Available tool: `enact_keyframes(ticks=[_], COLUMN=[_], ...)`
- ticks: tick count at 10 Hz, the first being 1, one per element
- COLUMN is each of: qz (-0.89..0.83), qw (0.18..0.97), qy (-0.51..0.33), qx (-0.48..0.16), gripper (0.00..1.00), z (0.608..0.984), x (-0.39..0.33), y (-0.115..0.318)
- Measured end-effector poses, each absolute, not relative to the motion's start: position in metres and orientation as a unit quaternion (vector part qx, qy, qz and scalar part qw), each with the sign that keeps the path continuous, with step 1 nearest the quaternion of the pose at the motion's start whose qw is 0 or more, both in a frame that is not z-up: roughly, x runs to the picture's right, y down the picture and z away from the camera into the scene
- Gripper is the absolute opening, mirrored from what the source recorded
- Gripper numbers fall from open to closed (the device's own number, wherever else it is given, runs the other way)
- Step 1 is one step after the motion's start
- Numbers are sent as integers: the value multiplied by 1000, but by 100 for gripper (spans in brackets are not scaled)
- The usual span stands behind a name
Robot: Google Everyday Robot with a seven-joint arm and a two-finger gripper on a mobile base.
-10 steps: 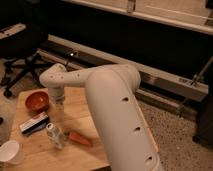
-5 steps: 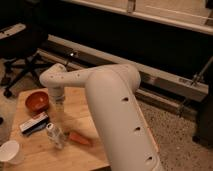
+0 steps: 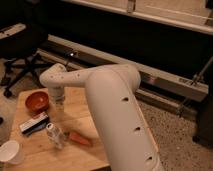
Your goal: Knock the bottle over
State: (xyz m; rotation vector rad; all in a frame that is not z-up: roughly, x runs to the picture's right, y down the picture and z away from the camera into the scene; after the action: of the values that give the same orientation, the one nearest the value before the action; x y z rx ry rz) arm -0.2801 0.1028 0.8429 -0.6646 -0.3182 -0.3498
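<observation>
The small clear bottle (image 3: 55,135) with a white cap stands on the wooden table (image 3: 75,112), near its front. It is between the flat black-and-white box (image 3: 34,123) and the orange carrot (image 3: 80,139). My gripper (image 3: 59,103) hangs down from the white arm (image 3: 110,110) just behind the bottle, beside the red bowl (image 3: 37,101). It is above the table and apart from the bottle. The arm hides much of the table's right side.
A white paper cup (image 3: 10,151) stands at the table's front left corner. A black office chair (image 3: 20,55) is at the back left. A long metal rail (image 3: 160,80) runs along the dark wall behind. Speckled floor lies to the right.
</observation>
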Motion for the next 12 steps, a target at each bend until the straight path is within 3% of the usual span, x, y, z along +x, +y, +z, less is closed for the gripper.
enact_keyframes(ticks=[12], qz=[-177], qw=[919], qy=[-151], qx=[-318], gripper=[60], z=[836], x=[-281], y=[98])
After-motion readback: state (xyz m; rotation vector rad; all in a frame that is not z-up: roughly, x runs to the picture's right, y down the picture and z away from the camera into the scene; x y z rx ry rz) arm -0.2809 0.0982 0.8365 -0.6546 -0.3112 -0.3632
